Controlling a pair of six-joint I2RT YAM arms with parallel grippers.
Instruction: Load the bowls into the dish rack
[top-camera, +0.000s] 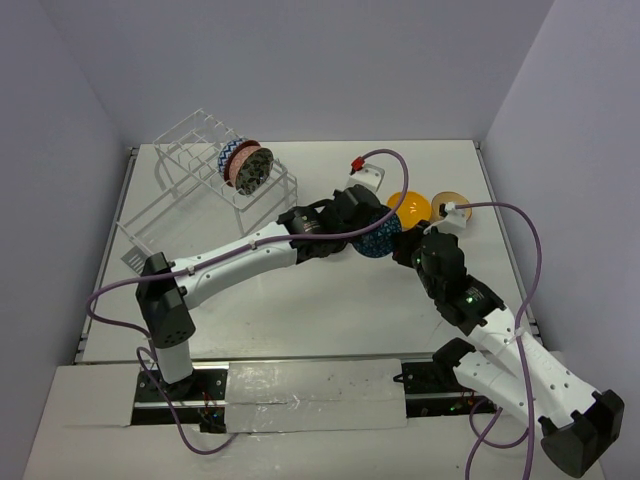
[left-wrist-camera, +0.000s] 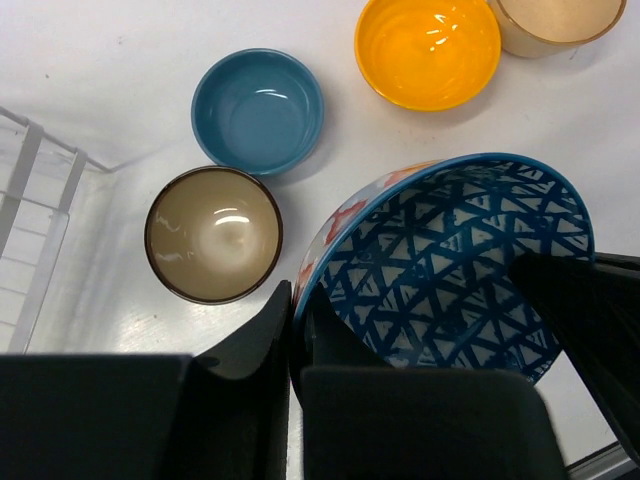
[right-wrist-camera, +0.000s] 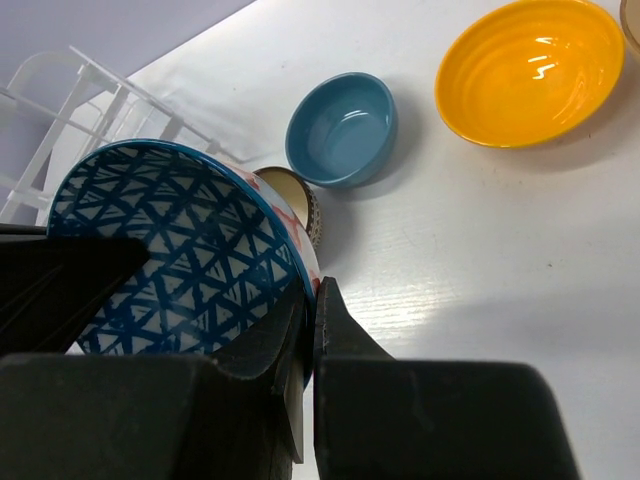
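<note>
The blue patterned bowl (top-camera: 378, 243) hangs tilted above the table's middle, held by both grippers on opposite sides of its rim. My left gripper (left-wrist-camera: 297, 320) is shut on the rim of the bowl (left-wrist-camera: 450, 260); my right gripper (right-wrist-camera: 312, 300) is shut on the other side of the rim (right-wrist-camera: 170, 250). In the top view the left gripper (top-camera: 368, 228) and right gripper (top-camera: 405, 250) meet at the bowl. The teal bowl (left-wrist-camera: 258, 110), dark brown bowl (left-wrist-camera: 213, 233), orange-yellow bowl (left-wrist-camera: 427, 50) and tan bowl (left-wrist-camera: 555, 20) sit on the table. The white wire dish rack (top-camera: 190, 170) holds the salmon bowl (top-camera: 237, 163) and grey bowl (top-camera: 255, 168) on edge.
The rack stands at the far left; its wires show in the left wrist view (left-wrist-camera: 30, 230) and right wrist view (right-wrist-camera: 90, 100). The orange-yellow bowl (top-camera: 412, 207) and tan bowl (top-camera: 452, 202) lie just behind the grippers. Walls close the table at back and sides.
</note>
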